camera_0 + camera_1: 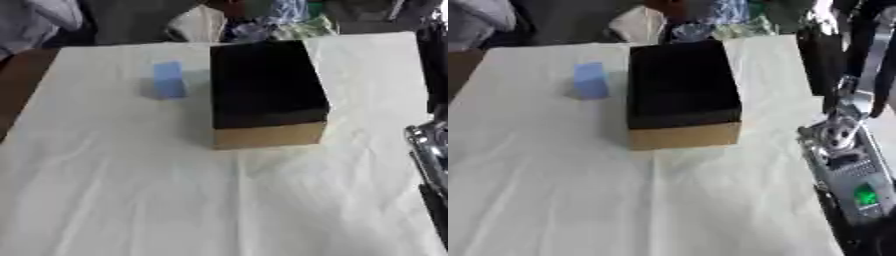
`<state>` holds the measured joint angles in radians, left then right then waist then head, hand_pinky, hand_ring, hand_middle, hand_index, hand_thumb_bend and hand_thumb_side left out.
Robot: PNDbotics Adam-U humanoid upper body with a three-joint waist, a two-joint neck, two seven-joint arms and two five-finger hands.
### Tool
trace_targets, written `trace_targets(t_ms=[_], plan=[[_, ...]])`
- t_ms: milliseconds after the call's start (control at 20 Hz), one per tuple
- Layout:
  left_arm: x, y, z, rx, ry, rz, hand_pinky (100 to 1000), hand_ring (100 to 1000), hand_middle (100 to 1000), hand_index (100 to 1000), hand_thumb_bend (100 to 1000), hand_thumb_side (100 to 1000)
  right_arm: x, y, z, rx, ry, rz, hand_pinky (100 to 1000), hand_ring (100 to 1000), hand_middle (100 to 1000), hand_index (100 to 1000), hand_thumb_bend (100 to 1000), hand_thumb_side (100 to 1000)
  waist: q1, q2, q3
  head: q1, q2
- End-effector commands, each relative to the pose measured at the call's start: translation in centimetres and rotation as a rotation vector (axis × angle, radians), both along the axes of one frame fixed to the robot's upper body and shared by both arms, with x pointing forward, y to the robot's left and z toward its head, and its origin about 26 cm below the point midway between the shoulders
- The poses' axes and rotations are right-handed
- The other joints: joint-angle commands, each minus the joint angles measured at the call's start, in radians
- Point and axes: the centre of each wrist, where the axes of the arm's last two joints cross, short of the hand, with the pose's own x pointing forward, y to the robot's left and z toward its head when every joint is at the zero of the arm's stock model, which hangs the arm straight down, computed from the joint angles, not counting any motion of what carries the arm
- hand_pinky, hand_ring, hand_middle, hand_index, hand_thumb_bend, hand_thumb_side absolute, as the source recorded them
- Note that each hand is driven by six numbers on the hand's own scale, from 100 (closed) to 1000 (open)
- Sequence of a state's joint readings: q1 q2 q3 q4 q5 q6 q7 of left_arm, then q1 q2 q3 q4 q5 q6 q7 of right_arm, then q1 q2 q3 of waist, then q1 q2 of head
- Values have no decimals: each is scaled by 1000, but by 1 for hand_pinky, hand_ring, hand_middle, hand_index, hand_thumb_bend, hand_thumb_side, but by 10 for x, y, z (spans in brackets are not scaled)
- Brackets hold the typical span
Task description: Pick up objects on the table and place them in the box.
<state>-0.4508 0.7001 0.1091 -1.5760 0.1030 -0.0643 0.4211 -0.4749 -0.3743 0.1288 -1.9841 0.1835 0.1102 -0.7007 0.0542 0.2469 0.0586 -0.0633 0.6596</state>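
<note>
My table (219, 200) is covered with a creased white cloth. The box (267, 95) stands a little beyond its middle, open at the top, dark inside, with a tan cardboard wall facing me. A small blue block (169, 79) stands upright just to the left of the box, apart from it, casting a faint shadow on the cloth.

My right arm (846, 165) shows best in the right eye view: a silver joint and a grey section with a green light along the table's right edge. The left eye view catches only a silver sliver of it. My right hand is released. Neither view shows my left hand, so I cannot tell whether it is released or clenched.
</note>
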Motion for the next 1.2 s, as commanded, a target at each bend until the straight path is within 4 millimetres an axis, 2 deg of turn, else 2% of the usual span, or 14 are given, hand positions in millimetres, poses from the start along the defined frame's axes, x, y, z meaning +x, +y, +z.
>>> trace_targets(t_ms=[50, 550, 950, 1200], plan=[[6, 15, 21, 87, 58, 46, 967, 806, 721, 911, 100, 616, -3, 0, 8, -17, -29, -1, 751, 660, 640, 820, 100, 556, 2, -19, -5, 1, 9], [48, 17, 53, 280, 214, 80, 922, 811, 724, 902, 100, 536, -3, 4, 9, -22, -21, 16, 749, 659, 638, 819, 100, 554, 2, -19, -23, 21, 15], [78, 14, 63, 423, 301, 53, 905, 821, 742, 909, 100, 547, -3, 6, 10, -27, -19, 31, 748, 658, 637, 818, 100, 556, 3, -14, -37, 34, 2], [92, 16, 67, 503, 337, 26, 885, 825, 749, 908, 138, 535, -3, 8, 11, -28, -18, 39, 747, 658, 636, 818, 100, 557, 5, -8, -40, 40, -10]])
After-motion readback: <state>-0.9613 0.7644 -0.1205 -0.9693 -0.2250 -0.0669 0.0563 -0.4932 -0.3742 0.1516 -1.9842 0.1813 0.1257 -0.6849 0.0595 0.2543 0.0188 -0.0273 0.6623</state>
